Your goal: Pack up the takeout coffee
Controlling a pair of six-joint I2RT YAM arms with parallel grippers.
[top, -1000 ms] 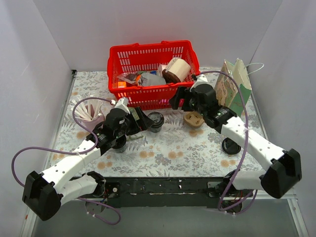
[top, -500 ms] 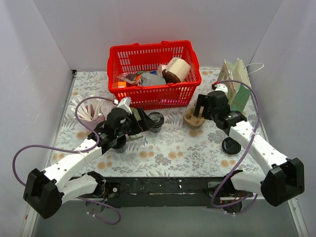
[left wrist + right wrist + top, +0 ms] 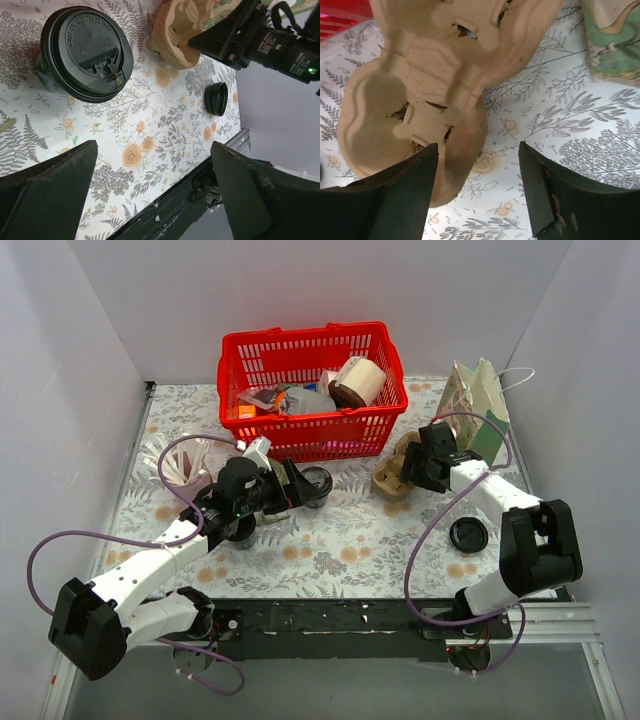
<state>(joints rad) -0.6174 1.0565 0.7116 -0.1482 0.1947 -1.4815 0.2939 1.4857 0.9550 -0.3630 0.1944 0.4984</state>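
Right gripper: jaws spread, nothing clamped. The near edge of the pulp cup carrier lay just ahead of the gap, with more of its bulk toward one finger than the other. Whether either finger touched it could not be told. In the top view the carrier rested on the floral table, apparently tilted rather than flat, between the red basket and the paper bag, near both.

Left gripper: also released, well above the table. The lidded coffee cup stood upright just ahead of it, to one side of its line. A loose lid lay well apart, nearer the right arm's base.

Judgement: the step in hand looked like taking the carrier so that it can receive the cup.
- Centre the gap on one wall or rib before closing, since an off-centre pinch would likely swing it.
- Pulp should crush easily, so close gently.
- Set it down level with the wells up, away from the bag's mouth.
- Leave the cup alone until the carrier sits flat.
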